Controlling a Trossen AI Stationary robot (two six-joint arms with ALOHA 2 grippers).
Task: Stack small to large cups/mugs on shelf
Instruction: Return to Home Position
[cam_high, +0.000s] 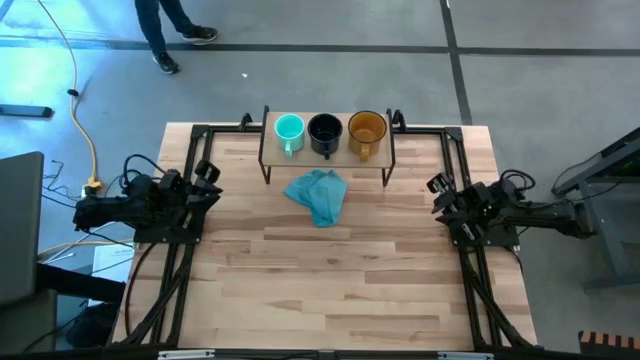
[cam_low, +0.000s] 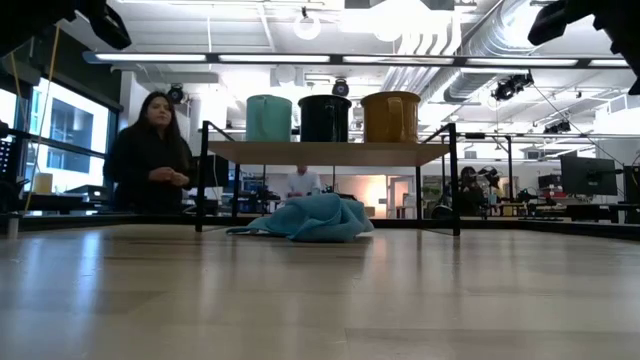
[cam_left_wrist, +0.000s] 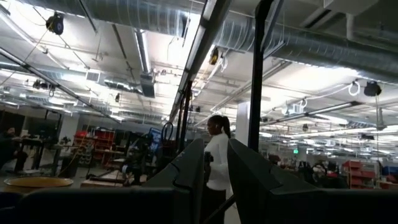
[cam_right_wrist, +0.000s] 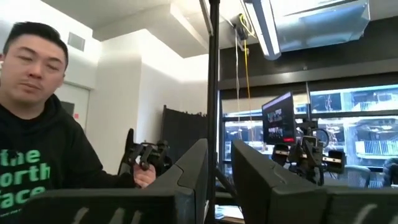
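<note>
The teal mug (cam_high: 288, 130), black mug (cam_high: 325, 131) and amber mug (cam_high: 367, 130) stand upright in a row on the shelf (cam_high: 310, 160), in that order from the left arm's side to the right arm's, close together. The shelf sits at the far edge of the table (cam_high: 330, 280). A cloth (cam_high: 318, 195) lies crumpled on the table just in front of it. The left gripper (cam_high: 208, 183) is raised at the table's left side and the right gripper (cam_high: 440, 195) at its right, both well clear of the shelf. Each has its fingers slightly apart and holds nothing.
</note>
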